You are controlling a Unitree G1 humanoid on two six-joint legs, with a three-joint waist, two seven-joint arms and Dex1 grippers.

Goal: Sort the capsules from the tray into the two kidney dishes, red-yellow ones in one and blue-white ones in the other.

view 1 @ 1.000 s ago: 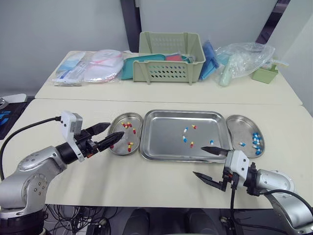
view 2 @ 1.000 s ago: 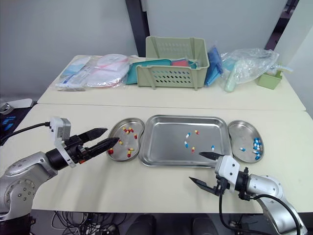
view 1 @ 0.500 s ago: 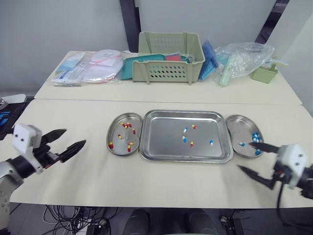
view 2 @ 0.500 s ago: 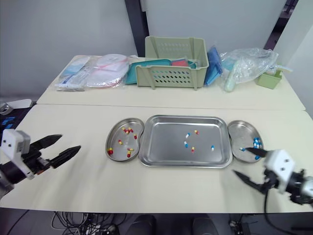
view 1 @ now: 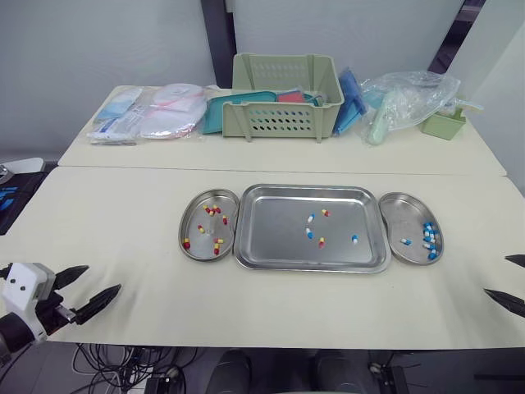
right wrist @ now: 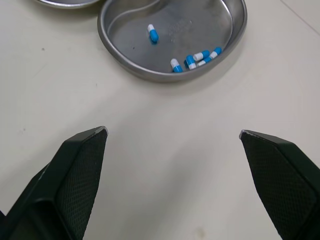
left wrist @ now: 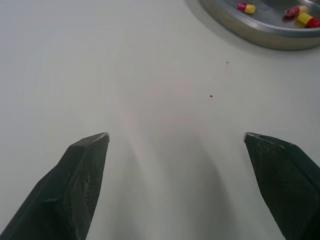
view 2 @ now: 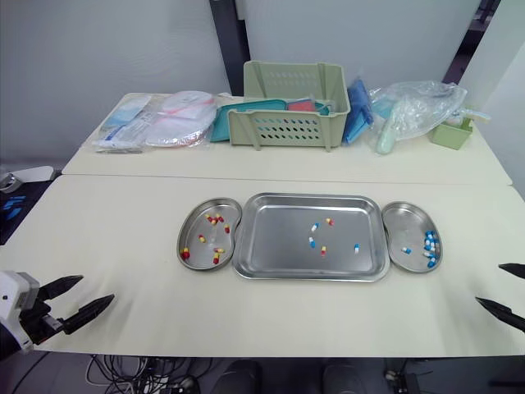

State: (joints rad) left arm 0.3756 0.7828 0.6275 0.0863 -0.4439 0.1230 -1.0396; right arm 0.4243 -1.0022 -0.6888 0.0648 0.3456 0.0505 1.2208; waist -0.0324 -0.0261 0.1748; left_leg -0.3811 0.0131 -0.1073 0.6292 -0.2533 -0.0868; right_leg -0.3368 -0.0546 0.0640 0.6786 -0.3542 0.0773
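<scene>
With my left hand (view 1: 102, 277) and right hand (view 1: 496, 276) both spread empty at the counter (view 1: 123, 213) edge, the capsules (view 1: 310, 233) in the tray (view 1: 271, 197) lie ahead, nearer my right.

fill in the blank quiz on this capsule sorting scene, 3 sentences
1. The capsules in the left kidney dish are all ___ in colour.
2. The tray between the two dishes holds ___ capsules.
3. The left end effector and the right end effector sit near the table's front edge, each with its fingers ___.

Missing words: red-yellow; five; open
</scene>
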